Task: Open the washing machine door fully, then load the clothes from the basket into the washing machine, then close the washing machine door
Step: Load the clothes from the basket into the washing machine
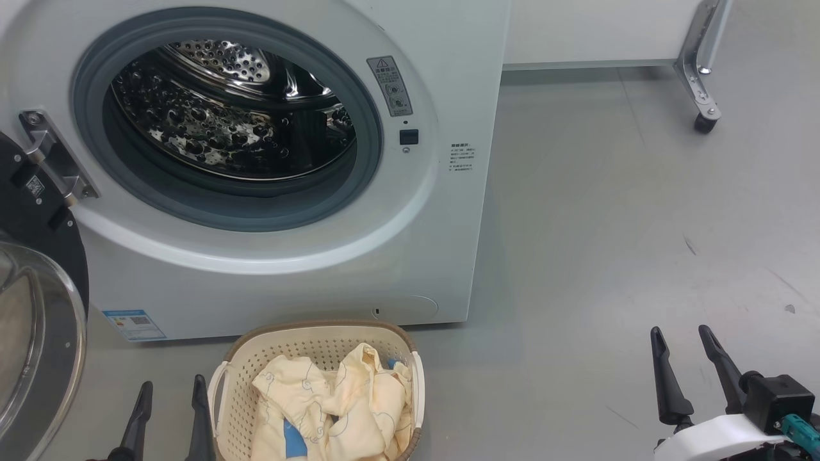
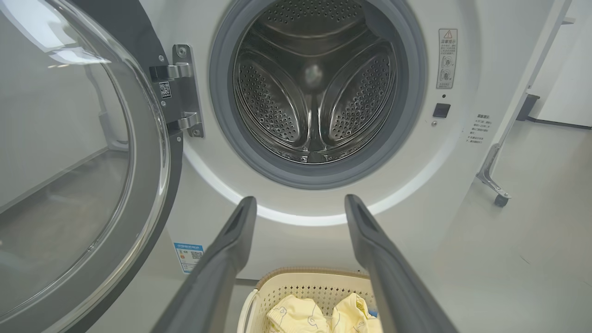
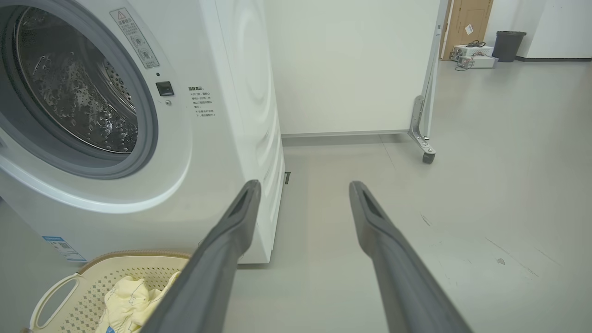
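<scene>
Washing machine door (image 1: 29, 333) hung swung out at the left on its hinge (image 1: 54, 153), so the mouth of the washing machine (image 1: 307, 282) was fully clear. The steel drum (image 1: 224, 115) looked empty.

Basket (image 1: 320, 331) sat on the floor (image 1: 608, 224) just in front of the machine, below the opening. All the clothes (image 1: 349, 403) lay heaped in it, pale yellow with a blue patch showing low in the pile.

Left end effector (image 1: 173, 383) was just beside the basket's left handle, fingers spread wide, holding nothing. Right end effector (image 1: 680, 330) was well apart to the right over bare floor, fingers also spread and empty.

Step in hand, judged: opening looked done, and the first garment pick came next.
- The left arm was closest. It should come in over the rim, not through the perforated wall.
- Drop the fingers into the highest fold of the heap and pinch deep so the soft cloth does not slip.
- Lift straight up until the trailing fabric clears the rim, otherwise the light basket may drag or tip.
- Carry the garment past the grey gasket (image 1: 378, 160) well into the drum before letting go, so nothing hangs over the lip and blocks closing.
- Keep the arm off the glass bowl of the open door.
</scene>
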Robot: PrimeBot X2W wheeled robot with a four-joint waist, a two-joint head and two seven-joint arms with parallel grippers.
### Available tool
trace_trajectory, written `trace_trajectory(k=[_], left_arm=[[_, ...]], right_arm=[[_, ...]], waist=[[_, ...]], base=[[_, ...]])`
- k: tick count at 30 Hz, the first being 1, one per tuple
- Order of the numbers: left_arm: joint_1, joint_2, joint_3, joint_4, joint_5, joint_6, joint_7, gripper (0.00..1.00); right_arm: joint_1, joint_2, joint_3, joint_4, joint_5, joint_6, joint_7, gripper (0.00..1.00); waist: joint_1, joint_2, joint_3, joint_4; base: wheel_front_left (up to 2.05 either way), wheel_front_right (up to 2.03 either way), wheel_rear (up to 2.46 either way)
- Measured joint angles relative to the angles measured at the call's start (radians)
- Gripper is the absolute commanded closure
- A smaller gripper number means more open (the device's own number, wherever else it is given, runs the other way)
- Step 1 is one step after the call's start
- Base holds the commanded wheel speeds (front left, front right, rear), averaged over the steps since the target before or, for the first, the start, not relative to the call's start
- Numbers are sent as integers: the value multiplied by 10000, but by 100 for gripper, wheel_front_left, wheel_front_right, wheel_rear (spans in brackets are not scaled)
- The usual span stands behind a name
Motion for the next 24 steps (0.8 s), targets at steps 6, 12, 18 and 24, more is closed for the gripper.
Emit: trace_trajectory(k=[6, 12, 18, 24], left_arm=[[2, 0, -96, 17, -48, -2, 0, 0], [3, 0, -125, 25, -102, -4, 0, 0], [32, 2, -257, -81, -148, -92, 0, 0], [52, 4, -495, -153, -182, -96, 0, 0]], right_arm=[[-6, 52, -10, -8, 17, 84, 0, 0], [-11, 46, 0, -4, 17, 90, 0, 0], [-37, 36, 6, -178, 12, 92, -2, 0], [-37, -69, 54, -196, -15, 176, 0, 0]], waist=[[0, 0, -8, -11], [0, 0, -15, -10], [0, 0, 199, -22], [0, 0, 665, -69]], base=[[0, 0, 0], [0, 0, 0], [0, 0, 0], [0, 0, 0]])
